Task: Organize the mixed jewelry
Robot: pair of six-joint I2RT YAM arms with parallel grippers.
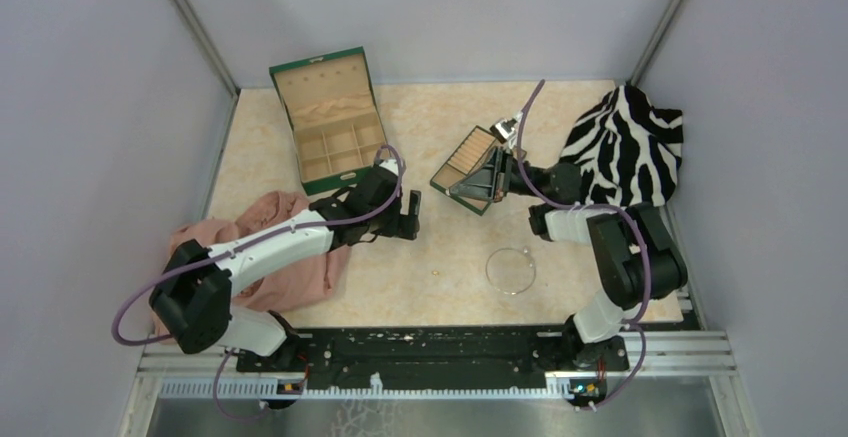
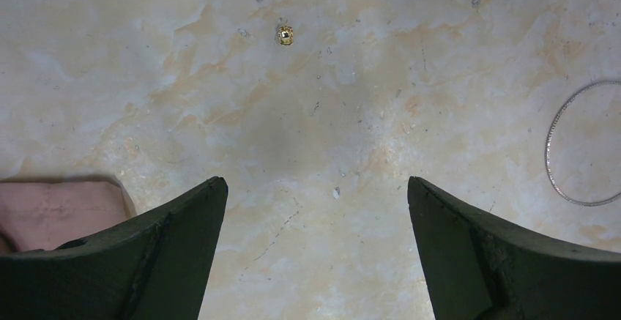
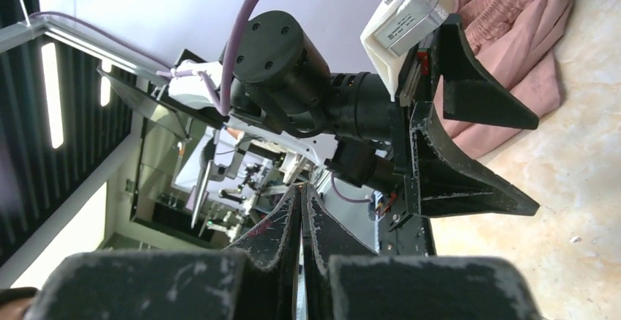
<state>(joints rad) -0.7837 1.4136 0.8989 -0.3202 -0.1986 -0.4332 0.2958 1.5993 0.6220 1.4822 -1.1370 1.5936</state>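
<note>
Top external view: the left gripper (image 1: pixel 405 214) hangs over the middle of the table (image 1: pixel 440 127), just in front of the open green box (image 1: pixel 328 117). One tiny gold bead (image 1: pixel 437 273) lies on the bare table nearer the arm bases. The thin wire hoop (image 1: pixel 510 270) lies flat a bit to its right. The right gripper (image 1: pixel 472 187) is held high above the table and only overlaps the tilted tray (image 1: pixel 468 155) in this view; they do not touch. A pink cloth (image 1: pixel 290 247) is on the left and a zebra cloth (image 1: pixel 625 142) on the right.

Left wrist view: the left gripper (image 2: pixel 315 181) is spread wide and holds nothing. The gold bead (image 2: pixel 285 35) lies ahead of the fingers (image 2: pixel 183 247), well apart from them. The wire hoop (image 2: pixel 578 144) shows at the right edge.

Right wrist view: the right gripper (image 3: pixel 301 203) is pressed tight together, with nothing seen in it.

I think the bead is the next thing to grab. The left gripper should slide forward until the bead sits in the middle of the gap. Then it should go straight down and close slowly. The bead is small and round, so it may roll or pop out.
</note>
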